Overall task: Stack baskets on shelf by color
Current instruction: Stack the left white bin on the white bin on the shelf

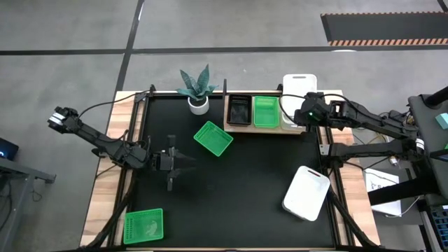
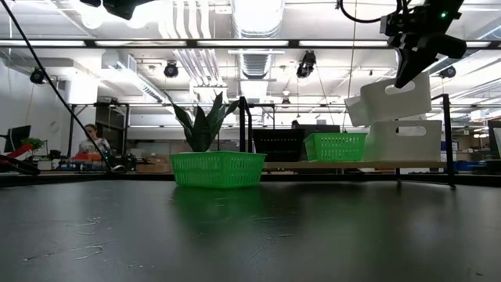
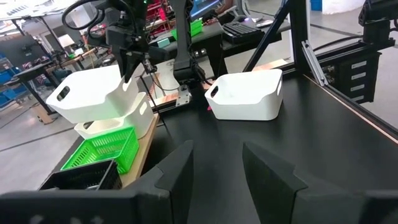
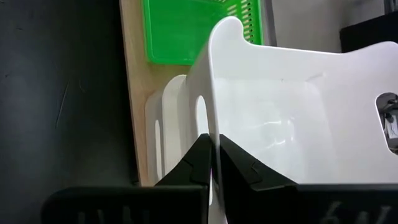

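My right gripper [image 4: 216, 152] is shut on a white basket [image 2: 389, 100], which hangs tilted over the shelf's [image 1: 241, 127] right end. Below it a second white basket [image 2: 403, 141] stands on the shelf, beside a green basket [image 1: 266, 110] and a black basket [image 1: 239, 110]. On the tabletop lie a green basket [image 1: 213, 138] in front of the shelf, another green basket [image 1: 143, 226] at the near left and a white basket [image 1: 306, 192] at the near right. My left gripper [image 3: 217, 174] hovers open over the table's left middle, holding nothing. My right gripper pinches the held basket's near end wall [image 4: 214, 106] beside its handle slot, one finger inside the basket and one outside. The fingers slant down from the near right. The basket is tilted, just above the white basket on the shelf; whether the two touch I cannot tell.
A potted plant [image 1: 198, 89] in a white pot stands left of the shelf at the table's far edge. Black frame posts [image 2: 448, 141] rise at the shelf's ends. The dark tabletop [image 1: 238, 196] lies bare between the loose baskets.
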